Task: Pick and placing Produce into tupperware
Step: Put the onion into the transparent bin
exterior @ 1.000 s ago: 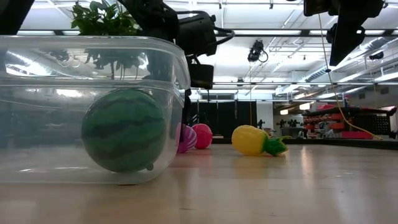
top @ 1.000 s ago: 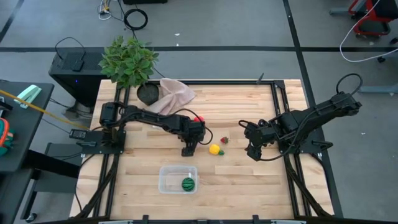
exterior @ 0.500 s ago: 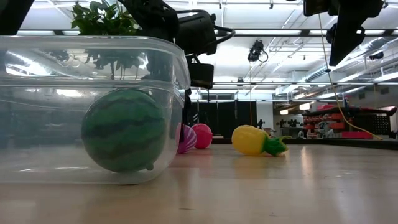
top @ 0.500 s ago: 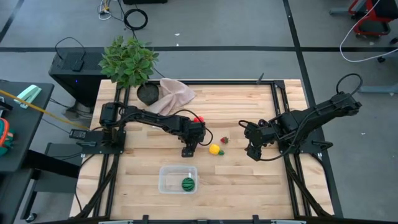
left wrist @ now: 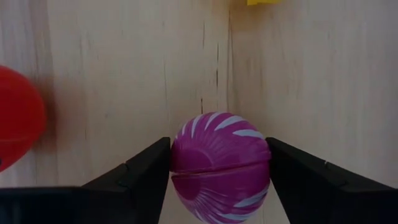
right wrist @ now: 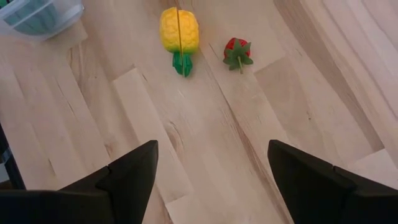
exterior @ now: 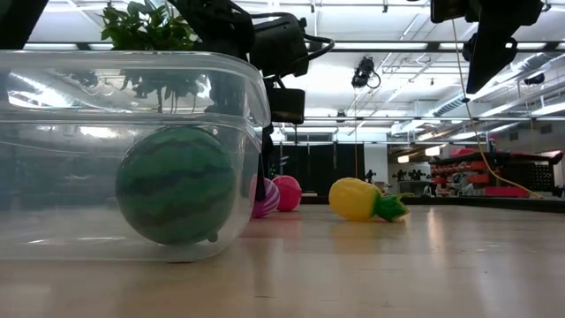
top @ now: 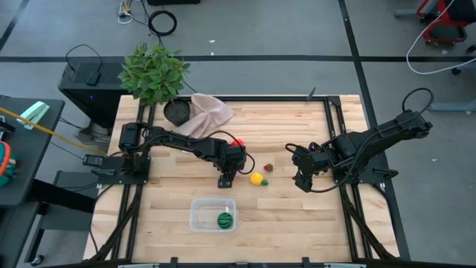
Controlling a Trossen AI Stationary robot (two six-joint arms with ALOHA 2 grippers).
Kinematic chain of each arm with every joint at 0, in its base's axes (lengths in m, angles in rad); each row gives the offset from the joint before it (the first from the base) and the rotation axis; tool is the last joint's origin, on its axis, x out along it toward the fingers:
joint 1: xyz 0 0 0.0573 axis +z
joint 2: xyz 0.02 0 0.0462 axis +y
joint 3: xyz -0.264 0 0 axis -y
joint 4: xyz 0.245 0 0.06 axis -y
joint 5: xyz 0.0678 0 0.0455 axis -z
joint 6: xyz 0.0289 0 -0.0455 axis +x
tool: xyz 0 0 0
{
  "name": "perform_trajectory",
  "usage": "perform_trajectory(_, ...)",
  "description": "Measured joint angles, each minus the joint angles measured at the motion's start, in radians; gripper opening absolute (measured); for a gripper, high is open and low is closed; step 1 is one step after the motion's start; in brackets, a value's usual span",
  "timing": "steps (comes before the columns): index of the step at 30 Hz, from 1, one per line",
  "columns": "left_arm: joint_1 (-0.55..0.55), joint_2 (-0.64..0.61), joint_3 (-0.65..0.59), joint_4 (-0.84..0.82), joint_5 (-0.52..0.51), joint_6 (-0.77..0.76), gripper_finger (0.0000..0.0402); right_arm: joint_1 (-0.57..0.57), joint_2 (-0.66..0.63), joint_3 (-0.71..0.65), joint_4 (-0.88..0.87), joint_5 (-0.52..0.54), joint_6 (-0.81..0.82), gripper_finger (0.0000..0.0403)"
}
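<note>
Nearest the camera-side edge of the table, at about six o'clock from its middle, the tupperware (top: 213,214) stands upright with one piece inside: the green striped ball (top: 224,220), resting on the tub's floor towards its three o'clock end. So one piece of produce looks placed, and by my count four remain out on the wood.

Just beyond the tub, near the table's centre, the left gripper (top: 225,179) is down at the boards. Its wrist view shows the purple striped piece (left wrist: 220,163) sitting between the two fingers (left wrist: 142,177), which meet or nearly meet its sides; whether the grip is firm I cannot tell, and the piece seems to rest on the table. This looks like the second pick just being made, with the lift and carry towards six o'clock yet to come.

At three o'clock from that gripper, just beside it, lies the yellow piece with a green end (top: 257,179), and slightly farther on the small red strawberry (top: 268,168). A round red piece (top: 237,142) lies at twelve o'clock from the left gripper, close by the arm.

Well out at three o'clock, the right gripper (top: 301,181) waits above the table with its fingers spread and empty.
</note>
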Motion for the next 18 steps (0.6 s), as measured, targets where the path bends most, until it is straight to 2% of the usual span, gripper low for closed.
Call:
perform_trajectory(7,0.000,0.000,0.001,0.001,0.000,-0.025,0.0243,0.000,0.000,0.000,0.000,0.000,0.000,0.0293)
perform_trajectory(13,-0.003,-0.002,0.002,-0.001,0.000,-0.039,0.0248,0.000,0.000,0.000,0.000,0.000,0.000,0.0284)
perform_trajectory(18,-0.011,-0.007,0.069,-0.080,0.001,-0.056,0.0233,0.000,0.000,0.000,-0.001,0.000,0.000,0.0283)
